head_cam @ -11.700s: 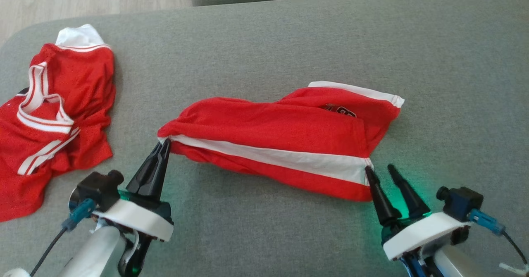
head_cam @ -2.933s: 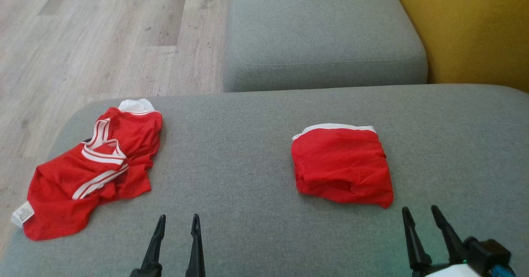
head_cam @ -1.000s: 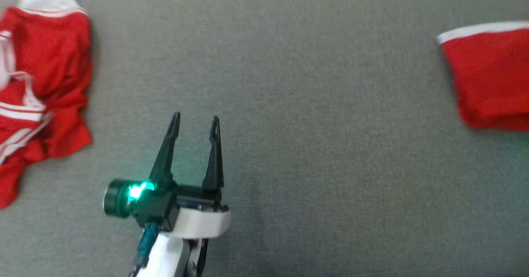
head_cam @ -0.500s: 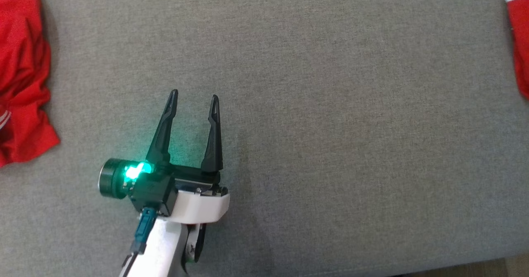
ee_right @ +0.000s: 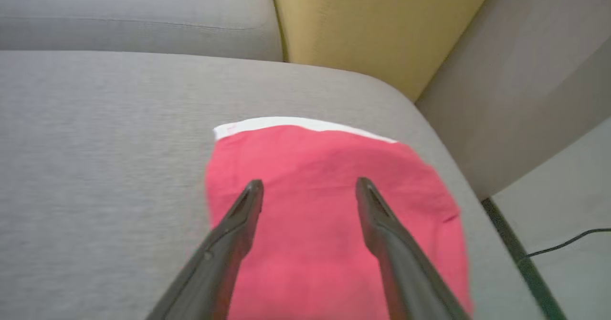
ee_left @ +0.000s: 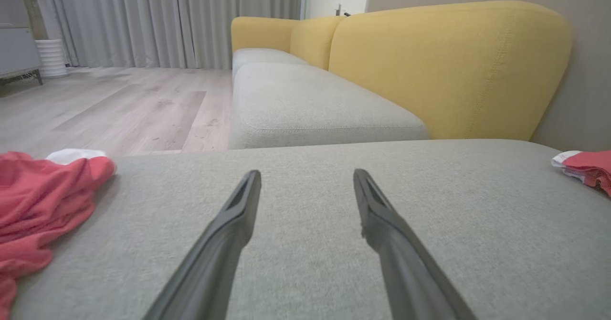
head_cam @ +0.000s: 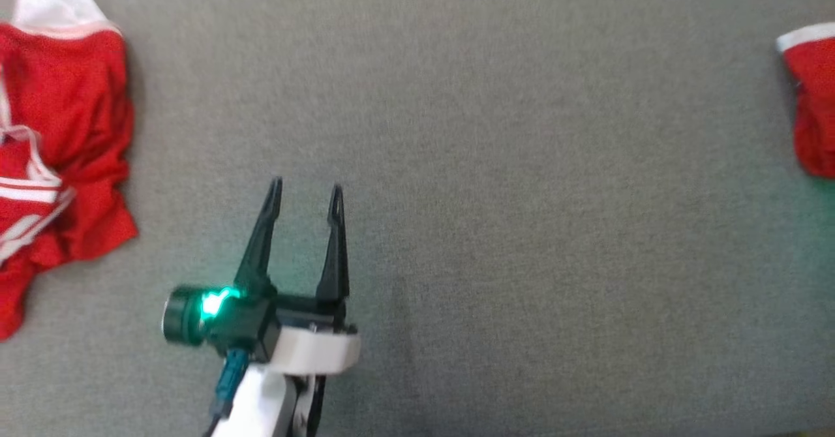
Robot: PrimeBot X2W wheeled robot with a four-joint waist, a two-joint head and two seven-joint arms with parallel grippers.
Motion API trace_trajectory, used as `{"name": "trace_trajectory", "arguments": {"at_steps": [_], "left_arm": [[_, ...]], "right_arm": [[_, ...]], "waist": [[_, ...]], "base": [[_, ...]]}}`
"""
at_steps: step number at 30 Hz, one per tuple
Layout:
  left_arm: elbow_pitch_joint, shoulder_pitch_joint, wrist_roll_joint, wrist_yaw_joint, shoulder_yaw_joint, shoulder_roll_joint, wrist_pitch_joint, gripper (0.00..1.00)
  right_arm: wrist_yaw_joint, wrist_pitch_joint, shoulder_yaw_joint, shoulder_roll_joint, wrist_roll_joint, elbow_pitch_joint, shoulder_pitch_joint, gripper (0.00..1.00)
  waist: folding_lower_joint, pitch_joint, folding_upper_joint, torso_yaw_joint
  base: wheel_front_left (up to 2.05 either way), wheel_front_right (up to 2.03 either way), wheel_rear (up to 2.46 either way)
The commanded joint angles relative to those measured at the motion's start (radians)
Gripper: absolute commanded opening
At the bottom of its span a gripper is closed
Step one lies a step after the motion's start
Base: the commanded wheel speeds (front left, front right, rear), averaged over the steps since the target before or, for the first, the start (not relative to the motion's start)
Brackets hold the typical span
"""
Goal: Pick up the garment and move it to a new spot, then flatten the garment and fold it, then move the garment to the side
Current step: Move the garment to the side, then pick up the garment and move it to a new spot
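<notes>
No readable text, label, brand, number or sign is showing anywhere in these views. The folded red garment [ee_right: 324, 205] at the right of the sofa seat is presenting plain red cloth with a white band along its far edge. The crumpled red garment [head_cam: 59, 130] at the left is presenting red cloth with white stripes and trim, with no print that can be made out.

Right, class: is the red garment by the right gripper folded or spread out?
Folded. The red garment lies as a compact block, white band along its far edge.
</notes>
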Motion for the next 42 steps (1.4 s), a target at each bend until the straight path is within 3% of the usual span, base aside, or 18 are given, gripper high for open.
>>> {"name": "trace_trajectory", "arguments": {"at_steps": [1,7,13,21,27,42], "left_arm": [[-0.021,0.018,-0.004,0.004,0.03,-0.001,-0.005,1.0],[0.015,0.083,-0.029,-0.001,0.046,-0.001,-0.005,1.0],[0.048,0.141,-0.051,-0.004,0.054,-0.001,-0.005,1.0],[0.057,0.194,-0.041,-0.018,0.085,-0.001,-0.005,1.0],[0.053,0.218,-0.027,-0.019,0.095,-0.001,-0.005,1.0],[0.052,0.234,-0.015,-0.013,0.11,-0.001,-0.005,1.0]], "right_arm": [[0.007,-0.021,0.007,0.006,-0.009,-0.048,0.052,1.0],[0.007,-0.111,0.124,0.199,-0.011,-0.181,0.221,1.0],[0.007,-0.251,0.227,0.348,0.012,-0.198,0.362,1.0],[0.007,-0.258,0.054,0.508,-0.169,-0.45,0.512,1.0],[0.007,-0.258,0.015,0.547,-0.25,-0.533,0.6,1.0],[0.007,-0.258,-0.03,0.574,-0.266,-0.572,0.653,1.0]], "waist": [[0.0001,-0.075,0.0,0.007],[0.0001,-0.215,0.0,0.026],[0.0001,-0.341,0.0,0.069],[0.0001,-0.413,0.0,0.099],[0.0001,-0.438,0.0,0.115],[0.0001,-0.452,0.0,0.126]], "base": [[0.0,0.0,0.0],[0.0,0.0,0.0],[0.0,0.0,0.0],[0.0,0.0,0.0],[0.0,0.0,0.0],[0.0,0.0,0.0]]}}
